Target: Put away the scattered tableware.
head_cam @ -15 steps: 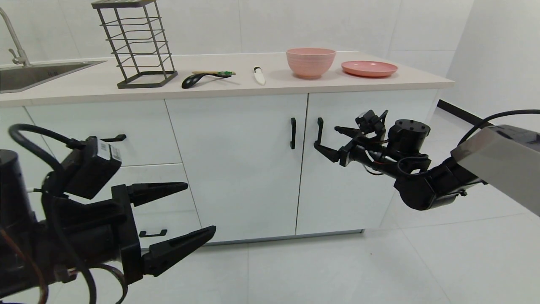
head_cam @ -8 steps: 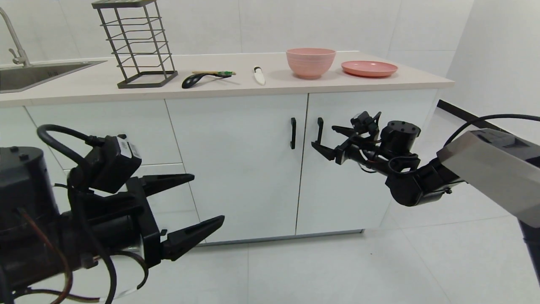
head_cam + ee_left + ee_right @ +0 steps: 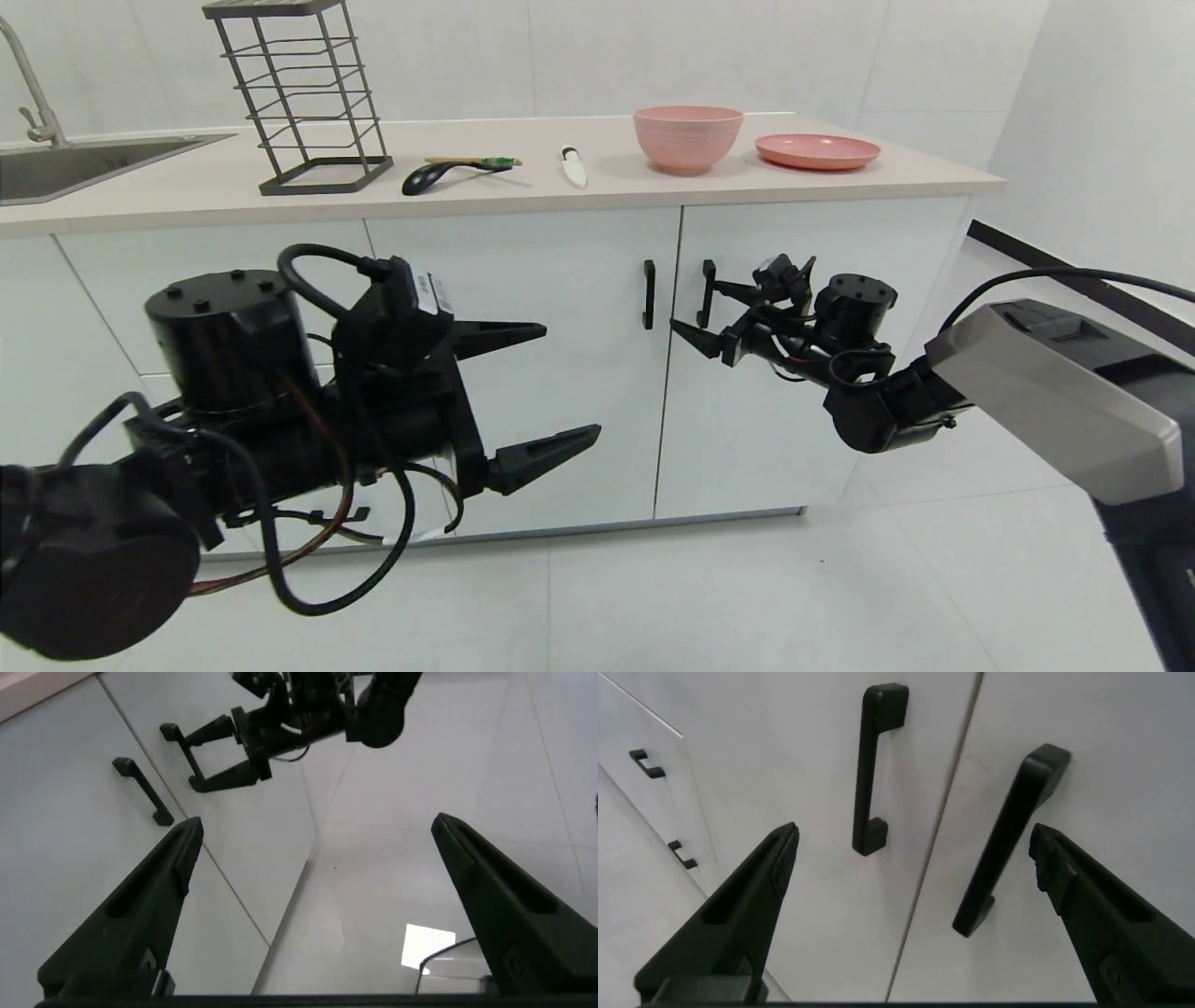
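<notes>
On the counter (image 3: 597, 191) lie a pink bowl (image 3: 688, 138), a pink plate (image 3: 817, 150), a black spoon (image 3: 437, 175), a pair of chopsticks (image 3: 474, 161) and a small white utensil (image 3: 573, 165). My right gripper (image 3: 698, 306) is open, held below the counter right at the black handle (image 3: 708, 287) of the right cabinet door. In the right wrist view that handle (image 3: 1013, 840) lies between the open fingers of the right gripper (image 3: 915, 835), beside the left door's handle (image 3: 878, 765). My left gripper (image 3: 571, 381) is open and empty in front of the left door; its own view shows the left gripper (image 3: 318, 823) facing the right gripper (image 3: 210, 761).
A black wire rack (image 3: 303, 93) stands on the counter left of the spoon, and a sink (image 3: 84, 163) with a tap is at the far left. Drawers with black pulls (image 3: 338, 515) sit left of the doors. White tiled floor (image 3: 747, 597) spreads in front of the cabinet.
My left arm has swung right, in front of the left cabinet door. My right gripper has crept left, closer to the right door's handle. Both stayed open.
</notes>
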Motion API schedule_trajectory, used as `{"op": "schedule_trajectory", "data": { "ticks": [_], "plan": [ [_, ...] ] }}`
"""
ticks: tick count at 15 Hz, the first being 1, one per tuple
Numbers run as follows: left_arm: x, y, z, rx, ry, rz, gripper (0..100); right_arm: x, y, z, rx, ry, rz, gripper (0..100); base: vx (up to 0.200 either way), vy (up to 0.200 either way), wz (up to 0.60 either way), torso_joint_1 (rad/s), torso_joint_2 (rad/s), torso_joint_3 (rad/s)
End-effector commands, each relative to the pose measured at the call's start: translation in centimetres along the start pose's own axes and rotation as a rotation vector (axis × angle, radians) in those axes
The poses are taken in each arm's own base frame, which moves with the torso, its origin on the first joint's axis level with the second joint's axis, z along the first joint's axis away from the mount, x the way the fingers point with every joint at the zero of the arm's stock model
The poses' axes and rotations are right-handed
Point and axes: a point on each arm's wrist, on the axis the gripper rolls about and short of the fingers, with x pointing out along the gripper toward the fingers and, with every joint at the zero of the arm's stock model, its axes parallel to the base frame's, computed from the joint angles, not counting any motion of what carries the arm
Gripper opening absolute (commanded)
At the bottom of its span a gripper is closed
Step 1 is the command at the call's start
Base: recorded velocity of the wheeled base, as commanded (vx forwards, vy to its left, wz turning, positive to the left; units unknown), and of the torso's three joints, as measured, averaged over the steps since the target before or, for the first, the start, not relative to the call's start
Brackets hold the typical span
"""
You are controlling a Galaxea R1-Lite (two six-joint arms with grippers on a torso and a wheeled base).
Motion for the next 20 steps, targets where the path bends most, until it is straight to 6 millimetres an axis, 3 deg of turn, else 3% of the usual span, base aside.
{"op": "schedule_trajectory", "data": {
  "ticks": [1, 4, 7, 11, 15, 17, 20],
  "plan": [
    [3.1, 0.7, -0.9, -0.004, -0.001, -0.033, 100, 0.2, 0.1, -0.7, 0.003, 0.005, 0.004, 100, 0.000, 0.000, 0.00, 0.000, 0.00, 0.000],
    [5.7, 1.3, -0.9, 0.010, -0.027, -0.056, 100, 0.5, -0.5, -0.9, -0.009, -0.012, -0.003, 100, 0.000, 0.000, 0.00, 0.000, 0.00, 0.000],
    [6.6, 1.6, -1.4, 0.004, -0.021, -0.057, 100, 1.1, -0.8, -0.8, -0.021, -0.039, 0.035, 100, 0.000, 0.000, 0.00, 0.000, 0.00, 0.000],
    [8.4, 3.3, -1.3, -0.032, -0.038, 0.015, 100, 2.1, -0.2, -1.5, -0.025, -0.052, 0.083, 100, 0.000, 0.000, 0.00, 0.000, 0.00, 0.000],
    [9.9, 4.0, -1.7, -0.037, -0.048, 0.032, 100, 2.3, 0.7, -0.9, -0.043, -0.094, 0.186, 100, 0.000, 0.000, 0.00, 0.000, 0.00, 0.000],
    [10.7, 4.4, -2.1, -0.031, -0.058, 0.028, 100, 1.5, 1.3, 0.2, -0.050, -0.104, 0.218, 100, 0.000, 0.000, 0.00, 0.000, 0.00, 0.000],
    [12.8, 4.7, -2.1, -0.001, -0.114, -0.003, 100, -2.7, 2.9, 3.0, -0.027, -0.075, 0.227, 100, 0.000, 0.000, 0.00, 0.000, 0.00, 0.000]
  ]
}}
